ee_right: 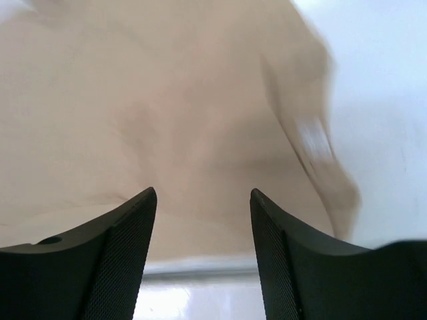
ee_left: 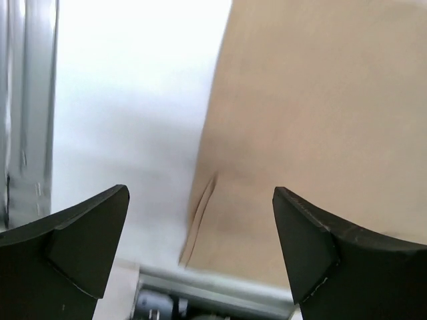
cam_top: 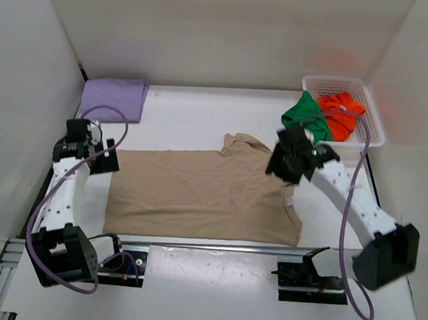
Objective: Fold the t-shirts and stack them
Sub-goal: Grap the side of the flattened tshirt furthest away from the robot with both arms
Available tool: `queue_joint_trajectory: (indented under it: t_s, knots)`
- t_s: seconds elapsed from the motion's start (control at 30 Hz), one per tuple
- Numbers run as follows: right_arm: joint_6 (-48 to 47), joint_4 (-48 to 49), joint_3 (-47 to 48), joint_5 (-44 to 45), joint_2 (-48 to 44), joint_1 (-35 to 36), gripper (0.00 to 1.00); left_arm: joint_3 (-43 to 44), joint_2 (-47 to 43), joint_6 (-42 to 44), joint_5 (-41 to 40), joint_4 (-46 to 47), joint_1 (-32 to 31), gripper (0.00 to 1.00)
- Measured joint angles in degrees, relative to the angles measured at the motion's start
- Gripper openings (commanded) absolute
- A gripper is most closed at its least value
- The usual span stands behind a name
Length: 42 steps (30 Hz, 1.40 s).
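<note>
The tan t-shirt (cam_top: 204,192) lies spread flat on the white table, its collar toward the right. A folded lavender t-shirt (cam_top: 115,99) rests at the back left corner. The green t-shirt (cam_top: 306,117) and the orange-red t-shirt (cam_top: 341,114) lie bunched in the white basket (cam_top: 373,121). My left gripper (cam_top: 104,157) hovers over the tan shirt's left edge (ee_left: 200,213), open and empty. My right gripper (cam_top: 288,160) hangs above the shirt's right side (ee_right: 200,133), jaws apart, holding nothing.
White walls close in the table on three sides. A metal rail (cam_top: 207,245) runs along the near edge of the table, with both arm bases in front of it. The basket stands in the back right corner.
</note>
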Motion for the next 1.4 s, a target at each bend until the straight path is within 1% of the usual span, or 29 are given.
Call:
queue_joint_trajectory:
  t_s: [0.03, 0.13, 0.2, 0.27, 0.3, 0.37, 0.4, 0.47, 0.57, 0.6, 0.63, 0.67, 0.73, 0.8, 0.9, 0.93, 1.03, 1.13, 1.23, 1.37, 1.4]
  knots:
    - [-3.3, 1.7, 6.4, -0.4, 4.3, -0.6, 0.63, 3.1, 1.8, 0.0, 1.3, 0.9, 0.0, 1.00]
    - [-11.7, 4.2, 26.9, -3.5, 19.3, -2.6, 0.64, 11.8, 12.2, 0.0, 4.2, 3.6, 0.0, 1.00]
    - [-16.0, 4.3, 41.6, -5.3, 31.5, -4.3, 0.64, 17.7, 22.5, 0.0, 5.0, 4.8, 0.0, 1.00]
    - [-18.7, 4.9, 53.9, -6.3, 42.7, -5.6, 0.65, 22.3, 31.3, 0.0, 5.5, 5.8, 0.0, 1.00]
    - [-20.0, 5.7, 59.7, -6.7, 48.6, -6.1, 0.69, 24.3, 35.7, 0.0, 5.7, 6.2, 0.0, 1.00]
    - [-21.9, 6.5, 67.9, -7.3, 58.5, -7.2, 0.70, 27.3, 42.2, 0.0, 5.9, 6.3, 0.0, 1.00]
    - [-22.5, 7.4, 69.3, -7.7, 61.6, -7.5, 0.72, 28.5, 44.7, 0.0, 6.0, 6.2, 0.0, 1.00]
    - [-23.3, 8.8, 69.3, -9.0, 66.6, -8.3, 0.73, 30.8, 48.4, 0.0, 6.3, 5.8, 0.1, 1.00]
    - [-23.3, 9.7, 67.1, -11.3, 70.6, -9.0, 0.73, 33.1, 51.2, 0.0, 7.0, 5.8, 0.1, 1.00]
    - [-23.5, 10.0, 66.8, -12.1, 71.4, -9.1, 0.71, 33.7, 51.8, 0.0, 7.3, 5.8, 0.1, 1.00]
    - [-23.0, 11.2, 66.8, -13.9, 71.4, -9.2, 0.67, 34.1, 52.3, 0.0, 7.6, 5.9, 0.0, 1.00]
    - [-22.8, 12.2, 66.8, -15.3, 71.3, -9.2, 0.66, 34.4, 52.7, 0.0, 7.9, 5.9, 0.1, 1.00]
    - [-21.8, 14.0, 65.9, -17.7, 71.3, -9.1, 0.64, 34.6, 53.5, 0.0, 8.8, 6.0, 0.1, 1.00]
    - [-21.4, 16.6, 62.6, -19.1, 70.0, -9.1, 0.63, 34.9, 54.2, 0.1, 9.5, 6.1, 0.1, 0.98]
    - [-21.2, 17.8, 58.5, -20.3, 67.7, -9.1, 0.63, 35.2, 54.4, 0.0, 10.5, 6.3, 0.1, 0.93]
    - [-21.2, 17.9, 57.5, -20.6, 67.1, -9.1, 0.63, 35.2, 54.4, 0.0, 10.8, 6.4, 0.1, 0.86]
    - [-21.5, 17.9, 56.2, -21.8, 66.2, -9.1, 0.63, 35.2, 54.5, 0.0, 11.8, 6.6, 0.3, 0.71]
    - [-22.0, 17.9, 54.4, -22.6, 65.1, -9.1, 0.63, 35.1, 54.6, 0.0, 12.8, 6.7, 0.3, 0.71]
    - [-22.7, 17.9, 50.8, -23.5, 62.6, -9.1, 0.64, 35.0, 54.6, 0.0, 13.4, 6.8, 0.4, 0.63]
    - [-23.8, 17.9, 46.6, -23.9, 59.4, -9.1, 0.64, 34.3, 54.3, 0.0, 14.3, 7.3, 0.4, 0.61]
    - [-24.0, 17.9, 45.8, -23.9, 58.8, -9.1, 0.62, 34.0, 54.2, 0.0, 14.6, 7.3, 0.4, 0.59]
